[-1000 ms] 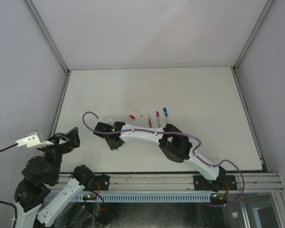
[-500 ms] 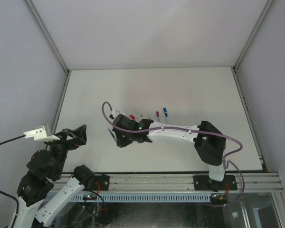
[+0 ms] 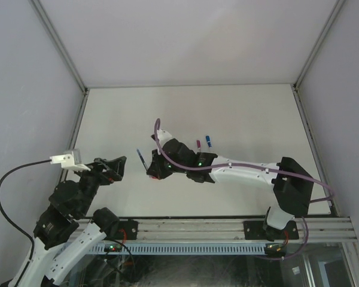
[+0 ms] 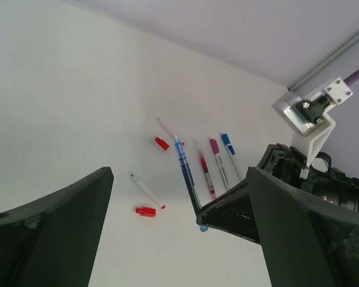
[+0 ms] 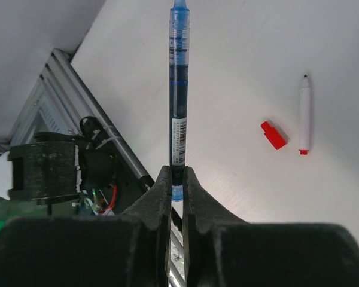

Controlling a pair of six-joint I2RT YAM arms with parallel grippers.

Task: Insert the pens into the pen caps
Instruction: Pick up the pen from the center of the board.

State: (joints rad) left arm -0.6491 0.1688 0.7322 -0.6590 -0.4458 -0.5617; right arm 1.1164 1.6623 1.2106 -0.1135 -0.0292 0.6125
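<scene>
We see the right pincer (image 5: 178, 174) clamped on a blue pen (image 5: 178, 89) at centre frame, above the table (image 5: 239, 54). The left pincer (image 4: 179, 173) stands wide and empty; a red pen (image 5: 304, 113) and red cap (image 5: 273, 134) lie at centre right.

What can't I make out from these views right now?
Top view: the right arm covers the red pen and the farther red cap; the left wrist view shows both.
Right wrist view: the right gripper hides the lower end of the held blue pen.
Left wrist view: the magenta pen and lying blue pen can be seen to be capped.
No view shows a loose blue or magenta cap.
</scene>
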